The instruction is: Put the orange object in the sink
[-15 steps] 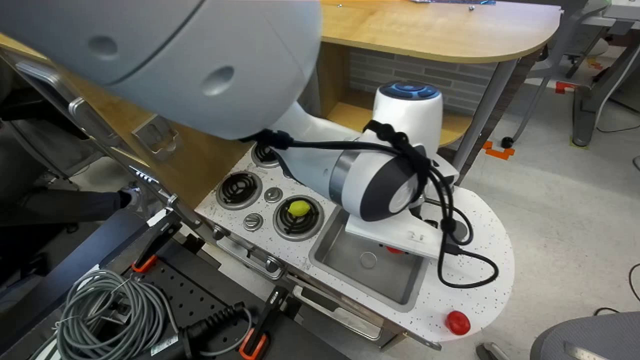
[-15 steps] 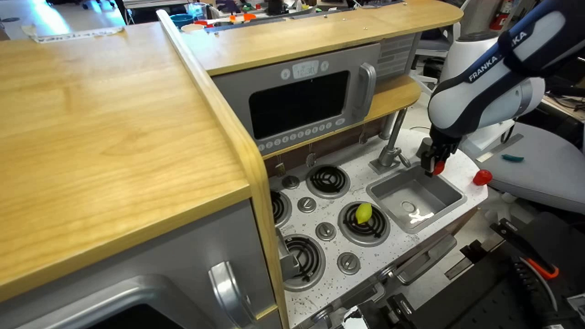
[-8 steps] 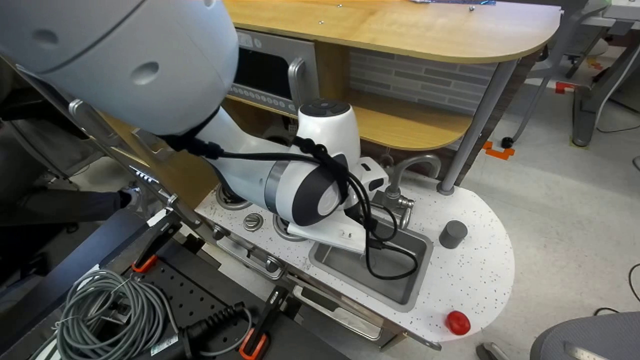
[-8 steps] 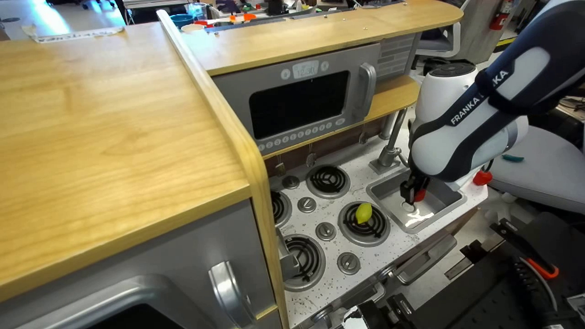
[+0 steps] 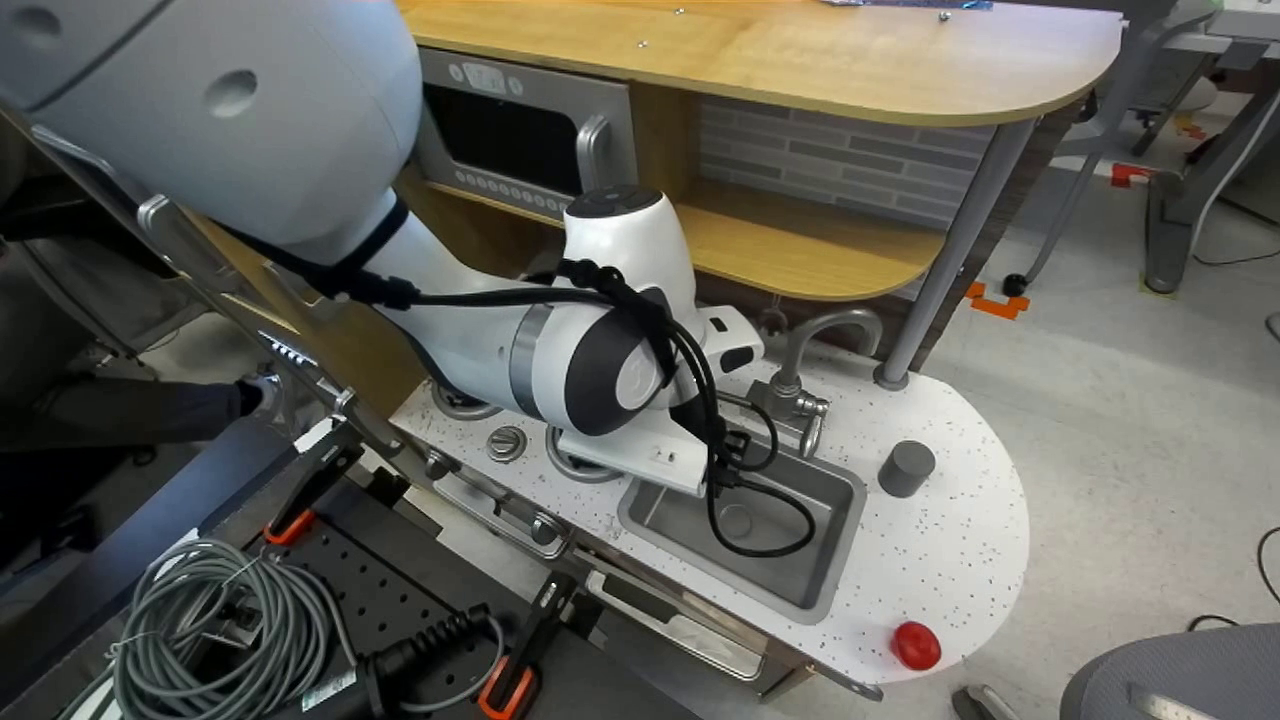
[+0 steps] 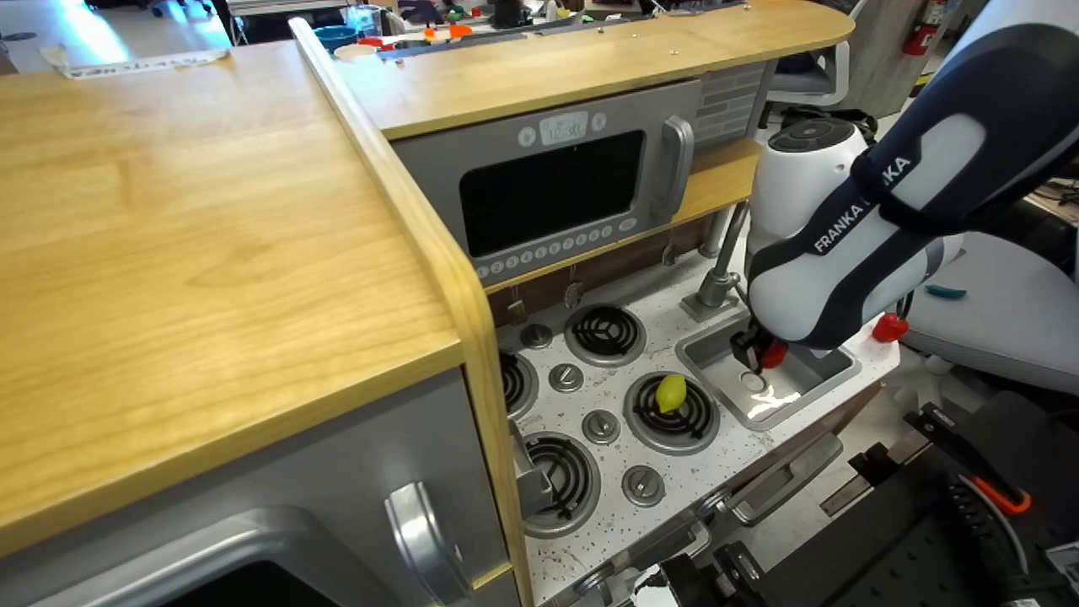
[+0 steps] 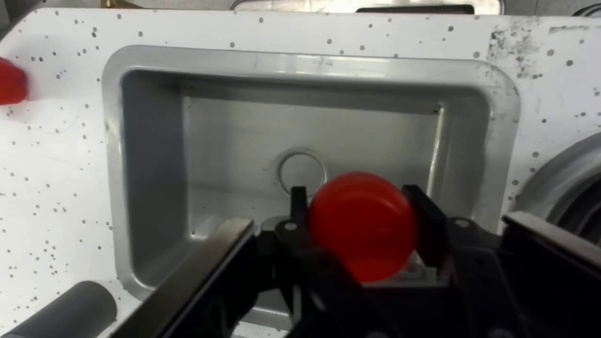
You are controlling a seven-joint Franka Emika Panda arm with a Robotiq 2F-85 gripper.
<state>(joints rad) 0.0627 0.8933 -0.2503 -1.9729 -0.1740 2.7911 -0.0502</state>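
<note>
In an exterior view the Franka Panda arm (image 5: 425, 262) extends in from ten o'clock, its bulky pale link (image 5: 270, 150) narrowing into a white section (image 5: 450, 330) that reaches toward four o'clock. There a dark round cap (image 5: 600, 375) faces the camera, and a dark-topped white housing (image 5: 630, 245) rises at its twelve o'clock. In an exterior view the lettered link (image 6: 826, 278) slants down toward eight o'clock. In the wrist view the black Robotiq gripper (image 7: 358, 204) juts in from five o'clock, its near parts blurred. Its two fingers (image 7: 298, 204) stand parted at nine and three o'clock, clamped inward on what lies between them.
</note>
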